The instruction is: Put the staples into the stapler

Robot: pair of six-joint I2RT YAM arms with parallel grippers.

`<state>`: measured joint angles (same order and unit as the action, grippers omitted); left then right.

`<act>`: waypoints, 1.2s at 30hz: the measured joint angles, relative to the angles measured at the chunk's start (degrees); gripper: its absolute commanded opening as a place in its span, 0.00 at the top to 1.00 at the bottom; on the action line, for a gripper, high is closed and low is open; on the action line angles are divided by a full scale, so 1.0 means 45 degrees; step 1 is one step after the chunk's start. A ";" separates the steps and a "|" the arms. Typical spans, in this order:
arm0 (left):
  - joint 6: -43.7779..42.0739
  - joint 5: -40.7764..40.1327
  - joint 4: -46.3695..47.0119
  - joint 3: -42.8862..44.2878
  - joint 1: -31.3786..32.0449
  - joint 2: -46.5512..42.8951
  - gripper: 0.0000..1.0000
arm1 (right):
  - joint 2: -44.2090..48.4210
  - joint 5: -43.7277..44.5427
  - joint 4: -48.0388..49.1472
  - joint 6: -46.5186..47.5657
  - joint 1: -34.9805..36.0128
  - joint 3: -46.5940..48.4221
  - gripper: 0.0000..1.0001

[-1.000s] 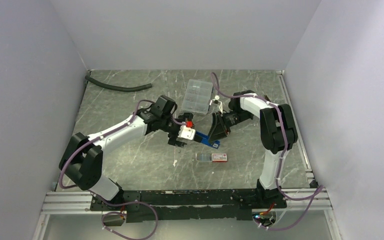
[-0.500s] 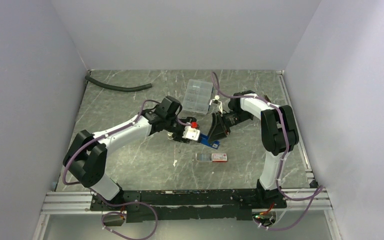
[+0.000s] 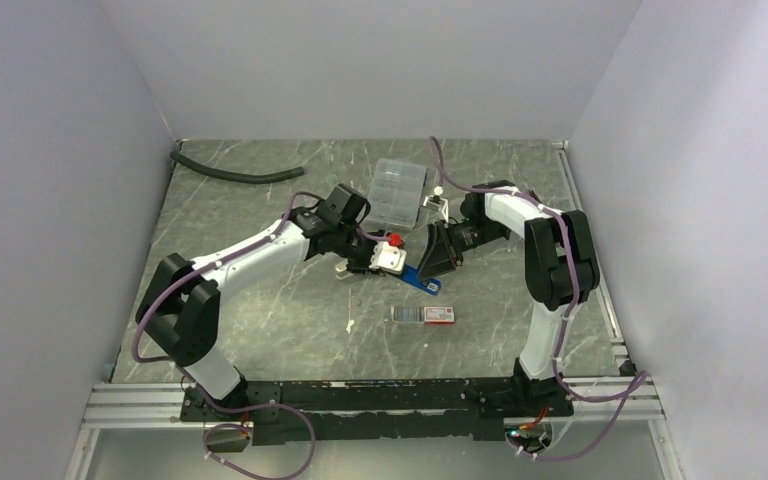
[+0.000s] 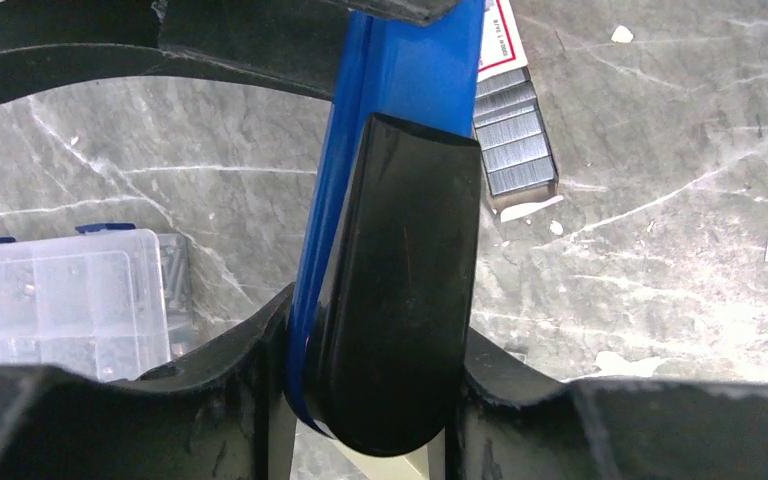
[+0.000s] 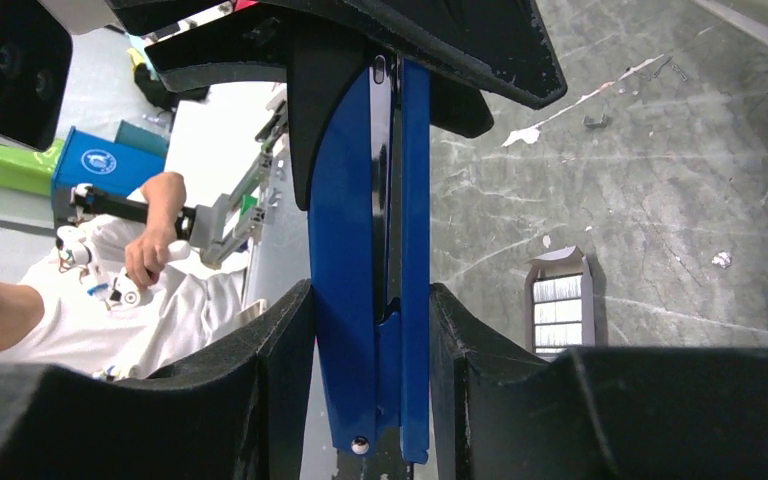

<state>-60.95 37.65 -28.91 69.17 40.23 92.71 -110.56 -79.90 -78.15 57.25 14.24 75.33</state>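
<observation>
Both my left gripper (image 4: 375, 330) and right gripper (image 5: 370, 300) are squeezing the long blue-and-black stapler (image 5: 345, 250), getting ready to lift its black lid (image 4: 400, 280).

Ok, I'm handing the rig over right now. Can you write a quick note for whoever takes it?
Right gripper: shut on the blue body of the stapler.
Left gripper: fingers against both sides of the stapler's black top part, gripping it.
Staples: lying in their dark tray, which is slid out of the white box on the table, just on the near side of the stapler.
Done: stapler gripped by both grippers; staples exposed.
Left: open the stapler (can't tell if it already is), pick up a strip, seat it, close.
</observation>
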 measured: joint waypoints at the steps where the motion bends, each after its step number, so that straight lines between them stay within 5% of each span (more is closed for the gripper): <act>1: 0.0000 -0.0034 -0.0136 0.0112 0.0029 0.0063 0.90 | 0.0000 -0.0015 0.0010 -0.0068 -0.0053 0.0000 0.94; 7: 0.0092 -0.0282 0.0117 -0.0151 0.0136 0.0024 0.97 | 0.0000 0.0243 0.0160 -0.0185 0.0015 0.0000 0.86; 14: 0.0316 -0.0364 0.0121 -0.0214 0.0165 0.0005 0.97 | 0.0175 0.0442 0.0622 -0.0777 0.0010 -0.0029 0.47; 18: 0.1103 -0.0282 0.0189 -0.0287 0.0151 -0.0024 0.97 | 0.1593 0.1243 0.3084 -0.2399 -0.0121 -0.0699 0.33; 24: 0.2565 0.0296 0.0049 -0.0631 0.0233 -0.0189 0.97 | 0.4983 0.2613 0.7169 -0.4784 -0.0185 -0.1817 0.32; 36: 0.5639 0.1209 0.1059 -0.0738 -0.0248 0.0024 0.97 | 0.7140 0.4755 1.1268 -0.6052 0.0505 -0.5051 0.22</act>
<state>-35.57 43.09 -24.14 65.84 39.11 92.82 -78.43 -58.50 -27.44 30.02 16.51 52.60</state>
